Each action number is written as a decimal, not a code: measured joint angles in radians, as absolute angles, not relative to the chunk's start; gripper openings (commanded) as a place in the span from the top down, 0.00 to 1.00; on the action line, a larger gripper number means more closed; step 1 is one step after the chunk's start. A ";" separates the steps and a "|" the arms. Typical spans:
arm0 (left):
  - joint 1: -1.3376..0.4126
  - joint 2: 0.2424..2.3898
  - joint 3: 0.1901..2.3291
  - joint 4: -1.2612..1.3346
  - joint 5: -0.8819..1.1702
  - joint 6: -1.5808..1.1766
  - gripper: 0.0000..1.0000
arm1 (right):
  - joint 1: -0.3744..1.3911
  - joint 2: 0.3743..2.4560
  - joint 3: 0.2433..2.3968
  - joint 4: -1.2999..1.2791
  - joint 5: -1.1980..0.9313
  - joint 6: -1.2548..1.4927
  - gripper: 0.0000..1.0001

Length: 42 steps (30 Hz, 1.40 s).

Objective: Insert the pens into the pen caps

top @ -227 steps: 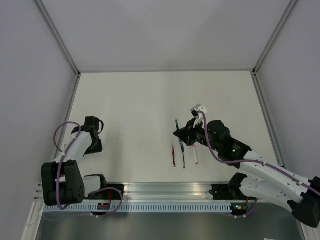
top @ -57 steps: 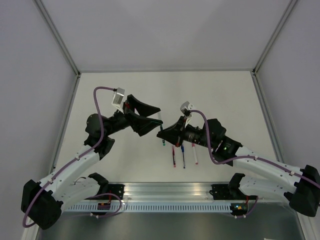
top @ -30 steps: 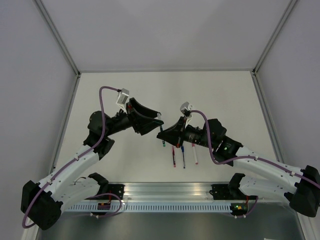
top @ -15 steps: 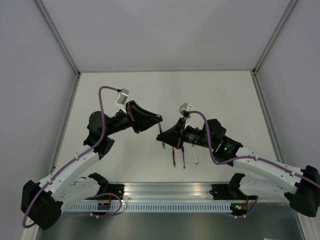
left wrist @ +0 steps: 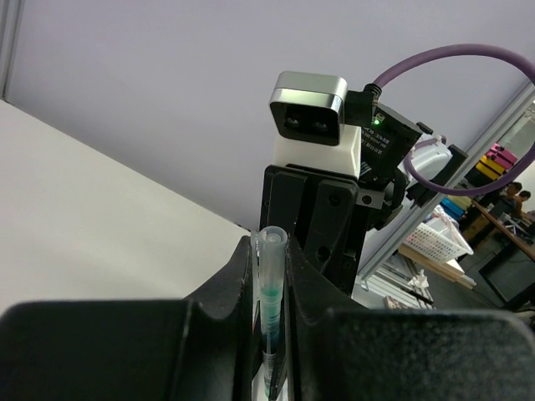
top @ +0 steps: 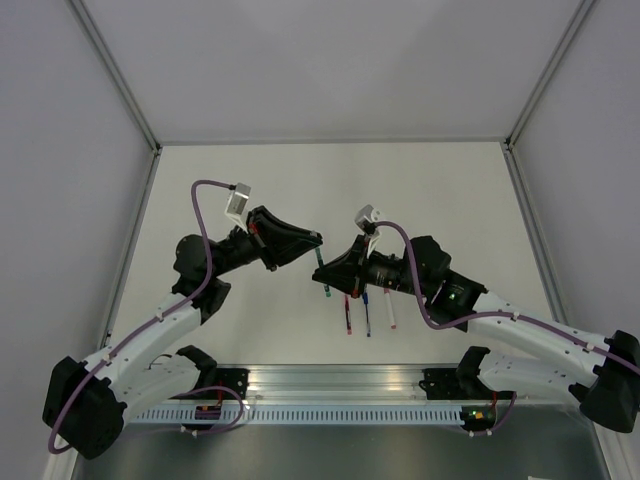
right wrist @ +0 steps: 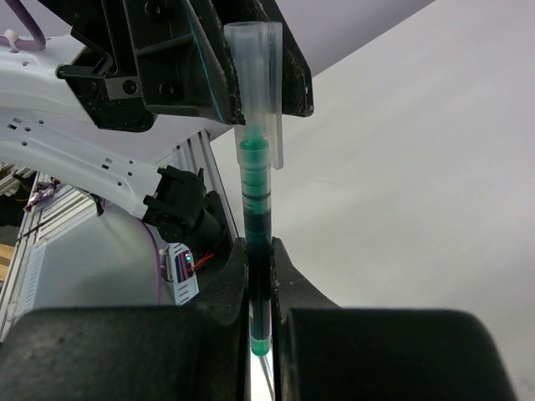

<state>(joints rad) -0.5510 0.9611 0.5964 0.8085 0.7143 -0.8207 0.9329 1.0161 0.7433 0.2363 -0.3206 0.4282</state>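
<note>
The step in hand is the seating of the green pen [right wrist: 255,192] into its clear cap [right wrist: 253,75], and it looks part done. In the right wrist view the pen's tip stands inside the cap's lower half, while the top of the tube looks empty. The right gripper [right wrist: 259,251] is clenched on the pen's lower shaft at the bottom centre of that frame. The left gripper [left wrist: 269,276] is clamped on the cap, whose closed end shows just above its fingers at the centre of the left wrist view. In the top view the pair meets above the table [top: 250,180], just left of centre. To finish well, I judge that the push should run straight along the pen's axis, with cap and pen kept in one line. A sideways load would likely bend so thin a shaft or let it slide in the grip. One arm could hold firm while the other closes the gap slowly, until the cap will go no further. By count there are four pens: the green one held, and the red pen [top: 347,313], blue pen [top: 367,315] and white pen [top: 390,310] side by side on the table below the grippers. Only one cap shows; whether the lying pens wear caps I cannot tell.
</note>
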 measured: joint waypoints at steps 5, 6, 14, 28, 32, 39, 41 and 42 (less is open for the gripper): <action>-0.549 0.953 0.584 0.841 0.708 -0.844 0.98 | 0.939 1.016 0.759 0.223 -0.313 0.410 1.00; -0.549 0.950 0.582 0.847 0.706 -0.847 0.98 | 0.941 1.016 0.766 0.216 -0.313 0.402 1.00; -0.542 0.928 0.564 0.924 0.671 -0.875 0.98 | 0.947 1.045 0.866 0.126 -0.314 0.348 1.00; -0.528 0.903 0.503 1.008 0.607 -0.879 0.98 | 0.952 1.130 1.011 -0.036 -0.312 0.276 1.00; -0.527 0.912 0.472 1.059 0.598 -0.887 0.98 | 0.952 1.143 1.021 -0.060 -0.312 0.260 1.00; -0.535 0.940 0.468 1.056 0.677 -0.928 0.54 | 0.947 1.168 1.053 -0.020 -0.309 0.259 1.00; -0.541 0.937 0.479 1.019 0.687 -0.926 0.42 | 0.937 1.159 1.056 0.010 -0.325 0.266 1.00; -0.543 0.929 0.490 0.987 0.707 -0.925 0.34 | 0.936 1.153 1.051 0.045 -0.329 0.266 1.00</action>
